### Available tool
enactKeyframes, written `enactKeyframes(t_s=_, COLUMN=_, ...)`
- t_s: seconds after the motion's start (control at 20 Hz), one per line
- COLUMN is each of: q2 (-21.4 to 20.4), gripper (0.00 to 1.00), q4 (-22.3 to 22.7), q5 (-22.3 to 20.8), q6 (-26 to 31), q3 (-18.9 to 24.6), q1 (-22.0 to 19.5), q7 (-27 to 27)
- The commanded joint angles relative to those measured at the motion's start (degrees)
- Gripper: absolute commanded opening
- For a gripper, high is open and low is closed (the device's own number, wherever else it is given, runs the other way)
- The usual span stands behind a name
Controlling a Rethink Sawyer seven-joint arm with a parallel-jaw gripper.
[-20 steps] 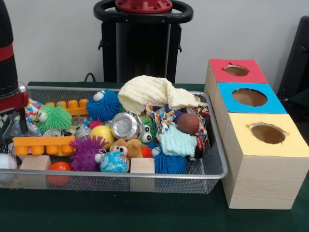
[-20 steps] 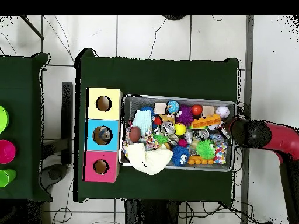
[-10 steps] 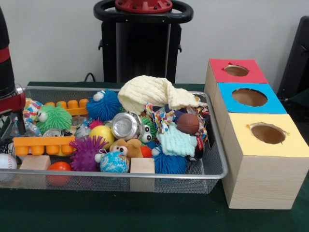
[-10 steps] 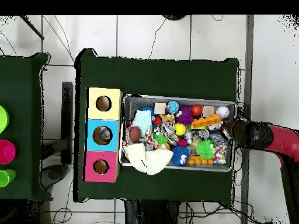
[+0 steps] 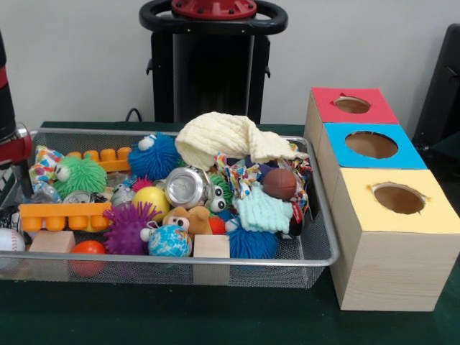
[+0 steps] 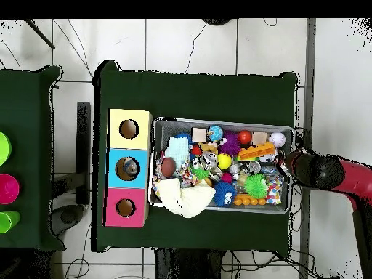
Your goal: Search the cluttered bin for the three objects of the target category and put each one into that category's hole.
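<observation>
A: From the front, where's the bin (image 5: 316, 248)?
B: On the green table (image 5: 215, 320), left of three boxes: red (image 5: 352, 108), blue (image 5: 370, 147), yellow (image 5: 395, 205), each with a round hole on top. It's packed: a yellow cloth (image 5: 223, 136) heaped at the back, a blue fuzzy ball (image 5: 154, 154), a green one (image 5: 80, 175), a purple one (image 5: 128, 226), a silver can (image 5: 185, 187), a globe ball (image 5: 170, 241), an orange brick (image 5: 65, 214).
A: And the arm (image 5: 8, 122)?
B: At the left edge, by the bin's end. The claw: I cannot tell whether it is open or closed.
A: From overhead?
B: The bin (image 6: 285, 209) sits just right of the boxes. The arm (image 6: 330, 173) reaches in from the right, its head over the bin's right rim. The claw is hidden beneath.
</observation>
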Motion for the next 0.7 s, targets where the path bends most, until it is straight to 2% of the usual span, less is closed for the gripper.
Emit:
enactKeyframes(t_s=0.05, q2=1.13, gripper=1.00, q4=1.57, q5=-1.84, q6=3.79, q3=-0.79, q1=-2.36, q7=-15.33)
enactKeyframes(t_s=0.3, q2=0.56, gripper=1.00, q4=2.61, q5=-2.00, q6=3.19, q3=-0.94, q1=-3.71, q7=-15.22)
enactKeyframes(t_s=0.7, q2=1.37, gripper=1.00, q4=1.08, q5=-1.83, q6=4.04, q3=-1.03, q1=-5.37, q7=-16.56)
